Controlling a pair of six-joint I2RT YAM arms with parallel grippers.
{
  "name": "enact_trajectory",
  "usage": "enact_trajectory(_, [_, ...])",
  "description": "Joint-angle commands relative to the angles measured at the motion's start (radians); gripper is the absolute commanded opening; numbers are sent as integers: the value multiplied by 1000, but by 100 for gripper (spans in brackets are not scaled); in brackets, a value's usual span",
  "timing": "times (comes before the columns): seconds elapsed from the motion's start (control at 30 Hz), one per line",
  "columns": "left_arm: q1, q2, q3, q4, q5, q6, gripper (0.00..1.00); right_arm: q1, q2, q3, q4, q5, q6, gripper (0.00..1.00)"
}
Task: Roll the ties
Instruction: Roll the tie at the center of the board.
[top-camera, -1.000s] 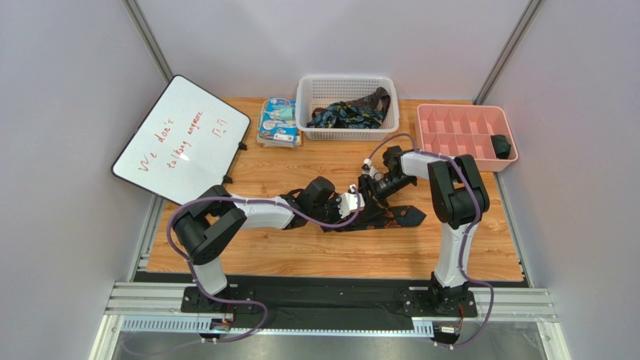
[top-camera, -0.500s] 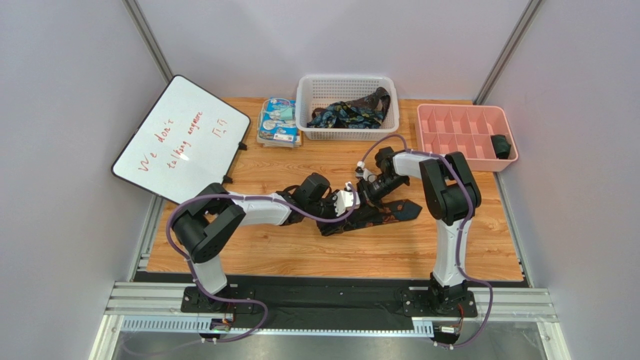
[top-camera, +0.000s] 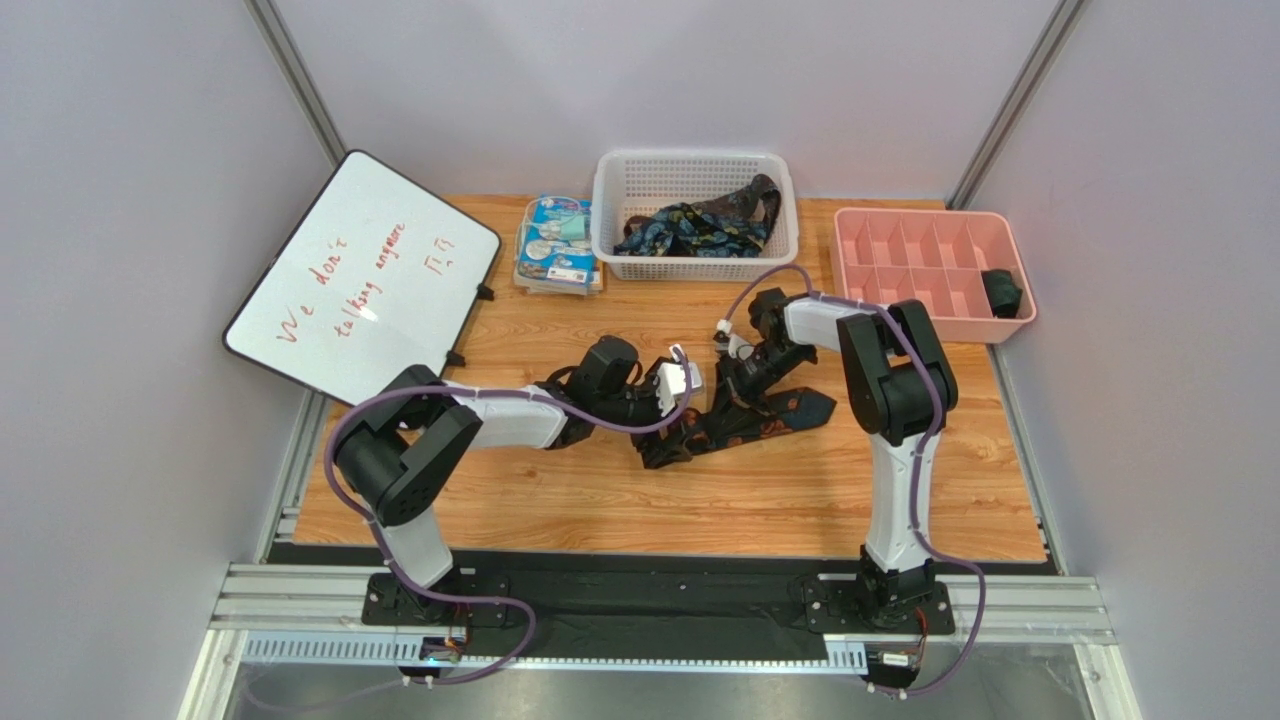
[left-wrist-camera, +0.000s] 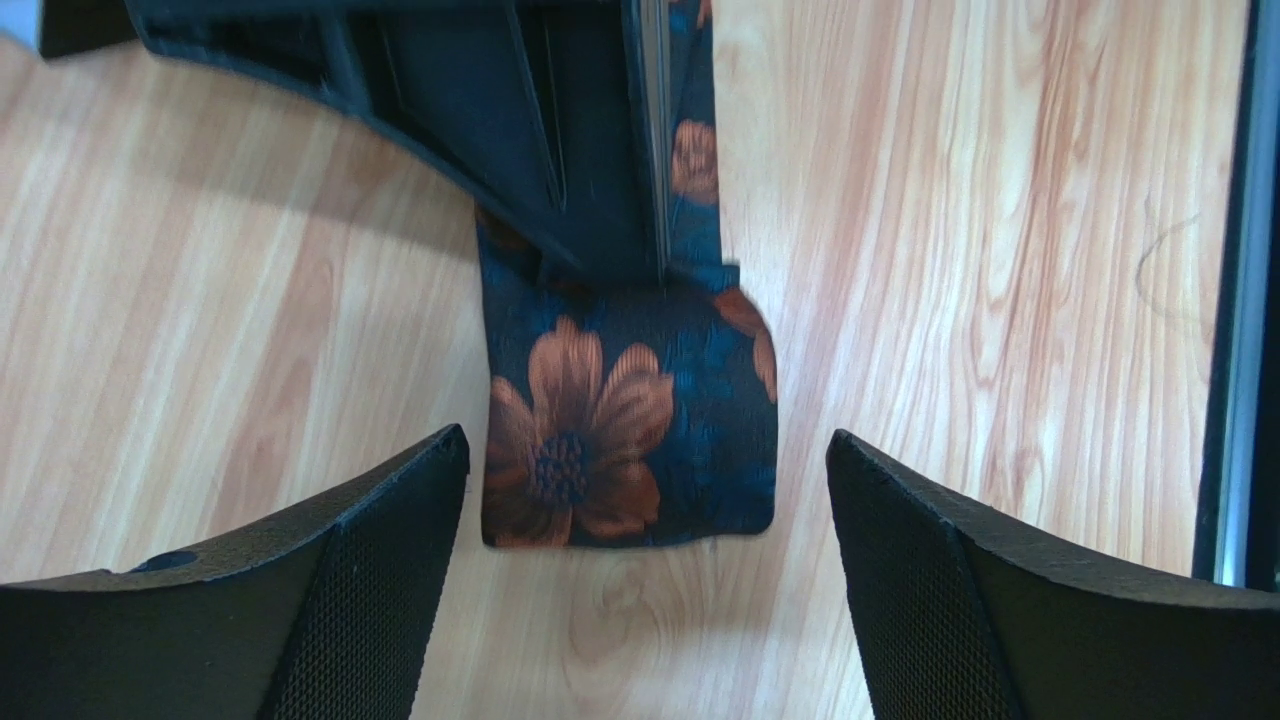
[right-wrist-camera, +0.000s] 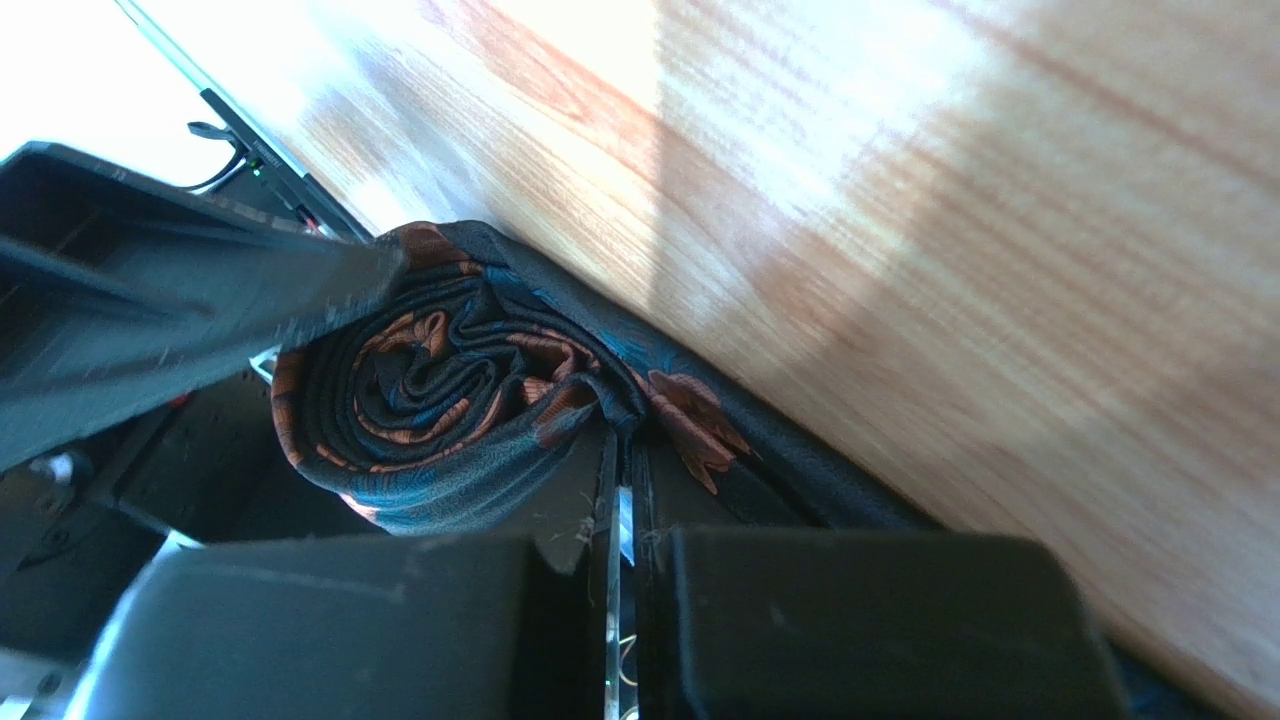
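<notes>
Left gripper (left-wrist-camera: 643, 440): textured black fingers (left-wrist-camera: 361, 585) spread wide apart, gripping nothing. Between them, on the light wooden tabletop (left-wrist-camera: 1022, 300), untouched by either finger, the rolled-up end of a dark navy fabric necktie with orange-brown flowers (left-wrist-camera: 601, 450). Straight ahead of that end, pressed down on the same strip, the black body of the right gripper (left-wrist-camera: 511, 120).

Right gripper (right-wrist-camera: 619, 510): fingers pressed together, a fold of the necktie drawn into the seam between them, so clamped on the cloth. Just past the fingertips, slightly to their left in the wrist view, the loosely wound roll (right-wrist-camera: 421, 390) of the same necktie, its spiral of layers facing the camera, resting on the tabletop.

From above, both grippers tip to tip at mid-table, left gripper (top-camera: 679, 378) just beside right gripper (top-camera: 732, 375), with the unrolled remainder of the necktie (top-camera: 781, 413) trailing out beneath and to the right of them.

Well beyond the grippers, a white slotted plastic basket (top-camera: 693, 155) heaped with more patterned ties (top-camera: 699, 225). Far right of the right gripper, a pink divided tray (top-camera: 924, 215). Far left of the left gripper, a tilted whiteboard with red handwriting (top-camera: 361, 278).
</notes>
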Motion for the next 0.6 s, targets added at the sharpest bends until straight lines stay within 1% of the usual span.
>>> enact_trajectory(0.0, [0, 41, -6, 199, 52, -88, 93, -6, 103, -14, 100, 334, 24, 0])
enact_trajectory(0.07, [-2, 78, 0, 262, 41, -132, 92, -6, 106, -16, 103, 333, 31, 0])
enact_trajectory(0.13, [-12, 101, 23, 284, 19, -158, 89, -6, 109, -20, 104, 330, 36, 0])
enact_trajectory(0.2, [-24, 132, 40, 287, 15, -174, 83, -6, 115, -20, 106, 328, 47, 0])
enact_trajectory(0.3, [-44, 160, 49, 288, -33, -160, 74, -3, 118, -19, 106, 296, 55, 0])
enact_trajectory(0.33, [-46, 163, 49, 266, -57, -151, 71, -3, 115, -20, 107, 284, 55, 0])
enact_trajectory(0.37, [-48, 163, 51, 249, -76, -146, 64, -4, 113, -20, 106, 282, 55, 0])
enact_trajectory(0.43, [-48, 155, 49, 194, -99, -120, 59, 2, 97, -31, 109, 278, 55, 0])
enact_trajectory(0.5, [-46, 135, 45, 151, -100, -99, 49, 8, 87, -40, 109, 263, 52, 0])
enact_trajectory(0.53, [-48, 128, 55, 79, -102, -61, 45, 9, 83, -42, 103, 250, 42, 0])
enact_trajectory(0.57, [-49, 111, 63, 31, -105, -38, 36, 14, 69, -42, 82, 241, 33, 0])
